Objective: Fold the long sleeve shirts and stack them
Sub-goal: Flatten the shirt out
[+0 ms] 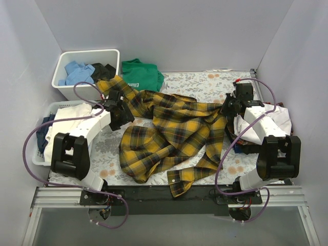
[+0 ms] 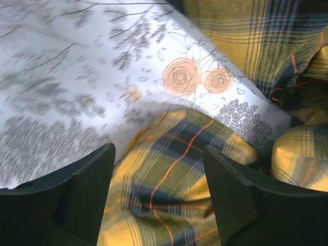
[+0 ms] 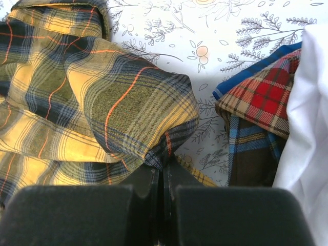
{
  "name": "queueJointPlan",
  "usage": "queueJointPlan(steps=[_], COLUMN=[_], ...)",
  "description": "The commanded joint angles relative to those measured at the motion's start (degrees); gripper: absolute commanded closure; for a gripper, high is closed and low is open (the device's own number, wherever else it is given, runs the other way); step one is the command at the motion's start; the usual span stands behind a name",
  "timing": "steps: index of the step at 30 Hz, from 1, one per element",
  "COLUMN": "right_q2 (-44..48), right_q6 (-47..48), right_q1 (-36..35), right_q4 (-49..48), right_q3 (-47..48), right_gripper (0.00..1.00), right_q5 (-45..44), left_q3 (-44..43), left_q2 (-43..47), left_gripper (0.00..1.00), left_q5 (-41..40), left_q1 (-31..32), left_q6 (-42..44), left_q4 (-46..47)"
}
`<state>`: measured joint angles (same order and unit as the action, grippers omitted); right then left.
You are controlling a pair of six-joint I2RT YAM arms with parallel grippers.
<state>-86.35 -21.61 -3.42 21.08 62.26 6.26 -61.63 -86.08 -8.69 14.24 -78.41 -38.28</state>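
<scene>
The yellow-and-black plaid flannel shirt (image 1: 169,133) lies crumpled across the middle of the flowered table cover. My left gripper (image 1: 124,113) is at its upper left part. In the left wrist view the left gripper (image 2: 159,159) is open, its jaws wide apart, and a plaid fold (image 2: 169,195) lies between the fingers (image 2: 77,195). My right gripper (image 1: 226,108) is at the shirt's right edge. In the right wrist view it (image 3: 164,166) is shut on a pinched plaid fold (image 3: 133,107). White cloth (image 1: 281,120), maybe the white shirt, lies under the right arm and shows in the right wrist view (image 3: 307,128).
A white bin (image 1: 110,55) at the back left holds blue and black clothes. The green T-shirt (image 1: 141,74) lies beside it. A basket (image 1: 40,154) at the left holds white cloth. A red-and-blue plaid cloth (image 3: 256,102) lies beside the white cloth at the right.
</scene>
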Motion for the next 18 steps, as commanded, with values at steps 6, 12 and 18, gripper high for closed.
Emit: queueJointPlan(steps=[6, 12, 18], right_q2=[0.74, 0.3, 0.21], right_q6=[0.51, 0.86, 2.0], right_q1=[0.34, 0.34, 0.34], right_q4=[-1.83, -2.01, -2.01], right_q3=[0.49, 0.23, 0.23], right_gripper=[0.99, 0.99, 0.99], right_q5=[2.96, 3.58, 3.84], left_q3=[-2.89, -1.74, -5.95], left_q2=[-9.89, -12.52, -17.79], left_gripper=[0.36, 0.4, 0.89], left_q5=[10.36, 10.09, 10.54], left_q1=[-0.35, -0.35, -0.35], left_q6=[8.63, 8.63, 9.59], left_q4=[5.33, 6.64, 7.61])
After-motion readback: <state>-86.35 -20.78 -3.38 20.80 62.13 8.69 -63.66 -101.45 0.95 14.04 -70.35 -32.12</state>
